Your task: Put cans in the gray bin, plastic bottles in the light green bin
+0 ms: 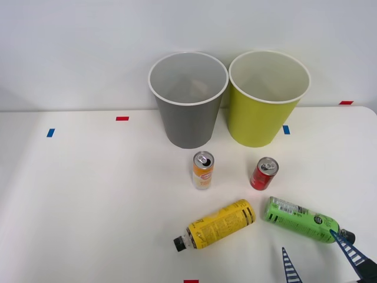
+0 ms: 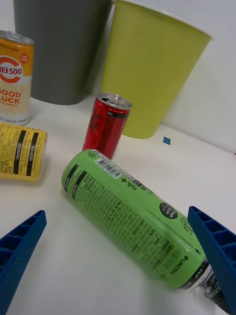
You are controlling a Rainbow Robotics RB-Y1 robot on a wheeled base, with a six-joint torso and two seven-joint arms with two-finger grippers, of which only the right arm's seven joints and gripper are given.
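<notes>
From the wrist we read the barcode and fine print on the green bottle (image 2: pixel 135 221), lying on its side between the spread-apart right gripper (image 1: pixel 318 259) fingers (ribbed, blue); from the front we see into both round tapered bins, gray bin (image 1: pixel 187 118) and light green bin (image 1: pixel 259 118), far behind.

"GOOD LUCK" on orange-and-white can (image 2: pixel 14 78)

Bright, even overhead light. Soft faint shadows beneath gray bin (image 1: pixel 188 100) and light green bin (image 1: pixel 268 97). White table (image 1: pixel 88 206) slightly washed out. Both views sharp; no glare.
</notes>
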